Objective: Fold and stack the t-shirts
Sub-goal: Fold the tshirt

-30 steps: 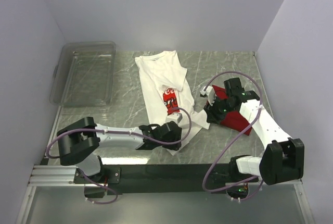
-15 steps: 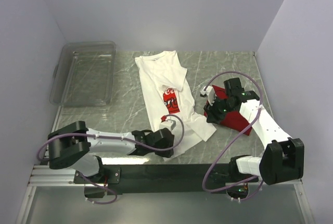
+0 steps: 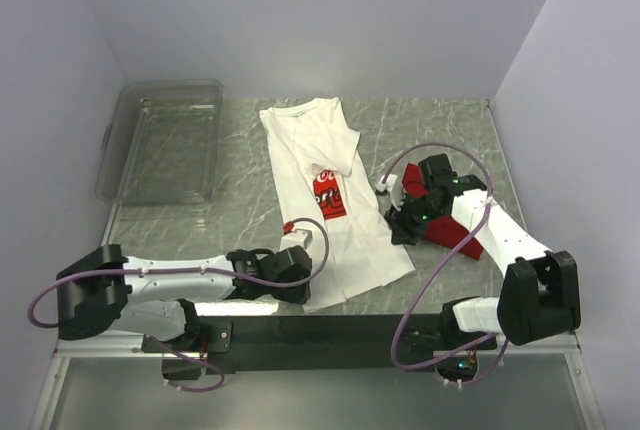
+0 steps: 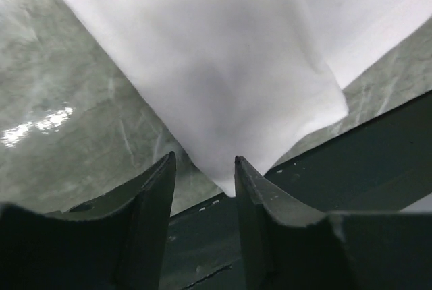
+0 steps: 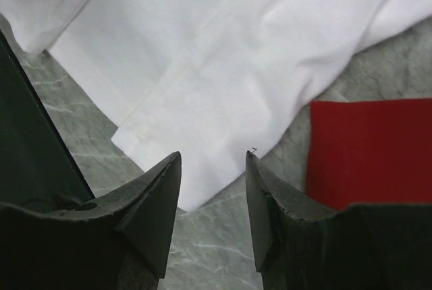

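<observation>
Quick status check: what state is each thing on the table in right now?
white t-shirt: stretched out long, print up, not stacked.
red t-shirt: folded, on the table's right side.
bin: empty.
left fingers: open, white shirt corner between them.
right fingers: open, holding nothing.

Bright even light, glare on tabletop [image 4: 34, 128]

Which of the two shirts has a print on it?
The white shirt: a red print sits on its middle. The red shirt is plain.
</observation>
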{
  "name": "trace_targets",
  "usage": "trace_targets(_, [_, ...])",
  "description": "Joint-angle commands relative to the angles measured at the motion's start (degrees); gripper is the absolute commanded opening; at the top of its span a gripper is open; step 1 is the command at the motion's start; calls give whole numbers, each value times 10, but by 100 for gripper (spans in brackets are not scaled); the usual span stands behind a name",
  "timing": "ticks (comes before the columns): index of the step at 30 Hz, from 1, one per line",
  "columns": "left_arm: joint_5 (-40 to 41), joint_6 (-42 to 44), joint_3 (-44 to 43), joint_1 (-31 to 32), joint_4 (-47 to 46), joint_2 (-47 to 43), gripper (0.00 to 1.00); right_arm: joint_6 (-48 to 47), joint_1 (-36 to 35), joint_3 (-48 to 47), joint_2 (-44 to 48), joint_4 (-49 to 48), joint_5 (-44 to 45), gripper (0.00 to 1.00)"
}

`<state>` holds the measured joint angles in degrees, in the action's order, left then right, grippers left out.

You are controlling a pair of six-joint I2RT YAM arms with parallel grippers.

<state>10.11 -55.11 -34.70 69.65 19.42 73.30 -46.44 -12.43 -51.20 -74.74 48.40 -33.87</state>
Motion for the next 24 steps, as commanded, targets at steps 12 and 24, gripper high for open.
trace_targets(12, [187,32,-28,-12,51,-291,80,37,-190,94,31,-103,75,51])
trace_targets(24, [195,-18,26,-14,60,-379,80,127,-298,138,39,-124,197,51])
